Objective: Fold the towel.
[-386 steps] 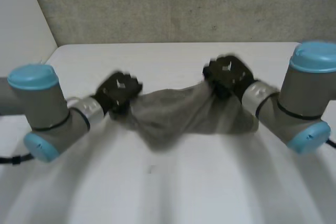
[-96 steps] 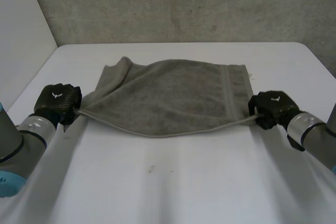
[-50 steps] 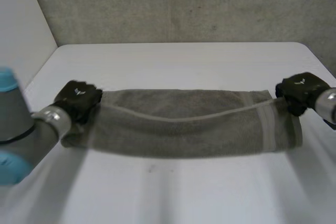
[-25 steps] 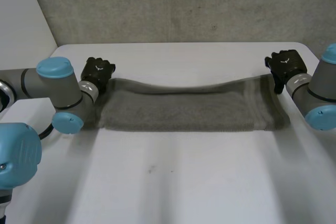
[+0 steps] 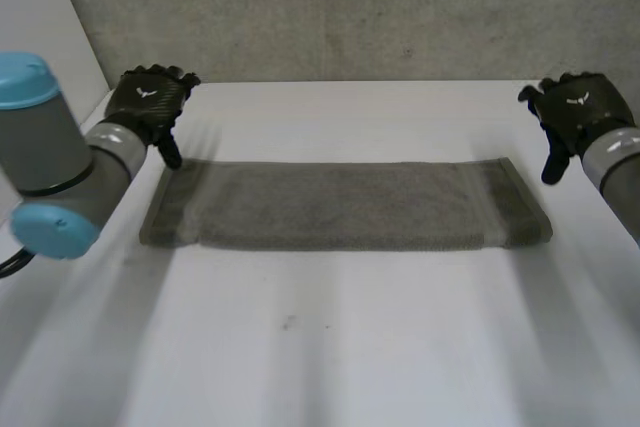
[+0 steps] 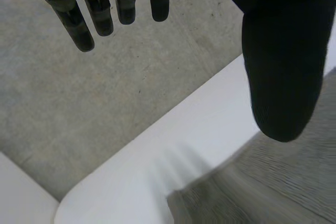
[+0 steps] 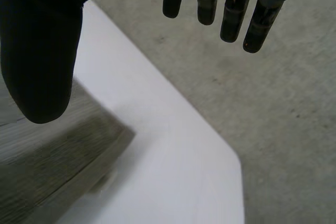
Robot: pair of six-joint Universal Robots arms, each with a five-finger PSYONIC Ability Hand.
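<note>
Concrete wall (image 5: 350, 7) backs a white table (image 5: 330, 347), where the grey towel (image 5: 340, 205) lies flat as a long strip, left to right. Left hand (image 5: 148, 105) hangs above its far-left corner, right hand (image 5: 578, 115) beyond its far-right corner; both have fingers spread, holding nothing. Judgement: the next fold should bring short ends together, edges aligned, corners pinched squarely.

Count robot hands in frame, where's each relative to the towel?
2. The black left hand is open at the far left corner of the folded grey towel on the white table; the black right hand is open, just off its far right corner.
</note>
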